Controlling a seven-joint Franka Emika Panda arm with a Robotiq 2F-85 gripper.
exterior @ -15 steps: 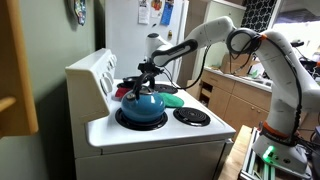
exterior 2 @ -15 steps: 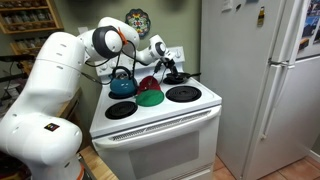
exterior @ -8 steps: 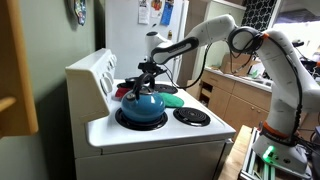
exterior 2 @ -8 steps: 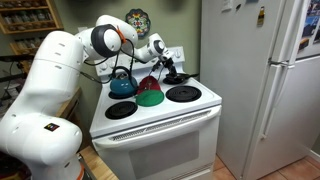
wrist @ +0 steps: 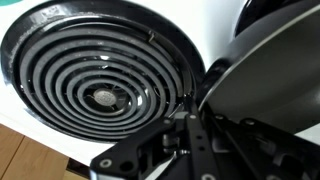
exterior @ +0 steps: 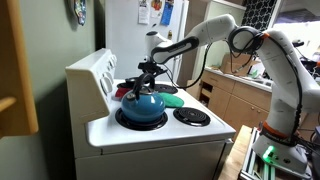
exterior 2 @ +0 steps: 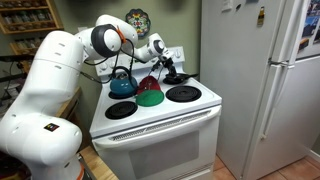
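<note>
In the wrist view my gripper (wrist: 190,120) is shut, its dark fingers meeting right at the rim of a black pan (wrist: 265,85). Whether the rim is pinched between them I cannot tell. A black coil burner (wrist: 100,90) lies just left of the fingertips. In both exterior views the gripper (exterior: 149,72) (exterior 2: 168,70) hangs low over the back of the white stove (exterior: 160,135) (exterior 2: 150,120). It is behind a blue kettle (exterior: 142,103) (exterior 2: 122,85) and over the dark pan (exterior 2: 176,77).
A green dish (exterior 2: 150,98) (exterior: 172,100) sits mid-stove with a red item (exterior 2: 148,84) behind it. Front burners (exterior 2: 183,94) (exterior 2: 120,110) are bare. A white fridge (exterior 2: 260,80) stands beside the stove, the control panel (exterior: 95,72) at its back, and cabinets (exterior: 235,100) beyond.
</note>
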